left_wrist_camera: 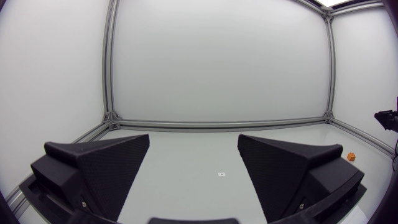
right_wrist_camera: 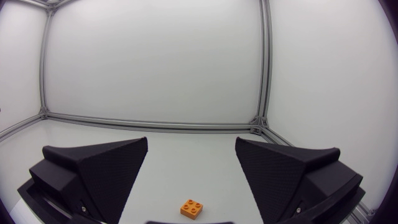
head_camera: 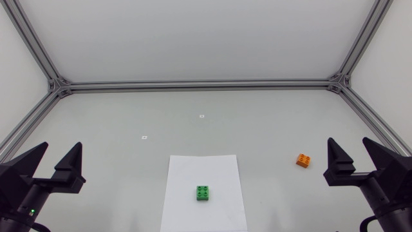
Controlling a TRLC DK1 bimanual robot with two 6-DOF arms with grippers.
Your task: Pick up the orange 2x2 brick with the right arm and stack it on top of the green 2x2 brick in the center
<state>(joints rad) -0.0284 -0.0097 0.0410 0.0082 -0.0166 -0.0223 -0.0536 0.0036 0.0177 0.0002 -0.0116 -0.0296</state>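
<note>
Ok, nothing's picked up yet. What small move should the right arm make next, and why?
Probably ease the right gripper up and forward, tipping its level fingers down toward the orange brick: its fingers are open and empty, the brick lies on the table just ahead between them, untouched.

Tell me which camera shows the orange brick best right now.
Right wrist view: the orange 2x2 brick sits close, its four studs distinct. The head view shows it small, right of the white sheet. The left wrist view shows it only as a far orange speck.
</note>
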